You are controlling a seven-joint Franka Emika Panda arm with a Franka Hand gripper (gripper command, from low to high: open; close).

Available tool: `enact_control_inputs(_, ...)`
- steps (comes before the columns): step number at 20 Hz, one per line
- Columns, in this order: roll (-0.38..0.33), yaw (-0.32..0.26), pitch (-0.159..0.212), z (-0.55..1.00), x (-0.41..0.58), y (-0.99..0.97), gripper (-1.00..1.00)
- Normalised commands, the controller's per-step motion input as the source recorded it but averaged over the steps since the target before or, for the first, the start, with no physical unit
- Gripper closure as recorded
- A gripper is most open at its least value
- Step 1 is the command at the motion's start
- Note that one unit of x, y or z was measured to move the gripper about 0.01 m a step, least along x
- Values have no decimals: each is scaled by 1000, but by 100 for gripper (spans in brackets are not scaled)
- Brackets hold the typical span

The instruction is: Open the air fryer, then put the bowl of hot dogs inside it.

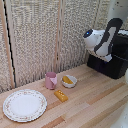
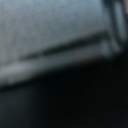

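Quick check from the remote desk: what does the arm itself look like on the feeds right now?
In the exterior view the arm is glossy white with rounded segments, a black band along its side and a blue round cap at one joint. Its fingers are hidden against the black air fryer. The wrist view is only a dark blur.

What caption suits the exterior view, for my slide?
White-and-black robot arm at glossy black air fryer; small white bowl waits on wooden table.
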Motion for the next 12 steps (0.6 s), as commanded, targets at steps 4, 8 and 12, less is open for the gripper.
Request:
enact_control_inputs(4, 195, 70, 50, 201, 16, -245, 100)
enact_control_inputs(8, 235, 74, 54, 287, 0, -99, 100)
enact_control_inputs(12, 216, 8, 98, 419, -18, 239, 100)
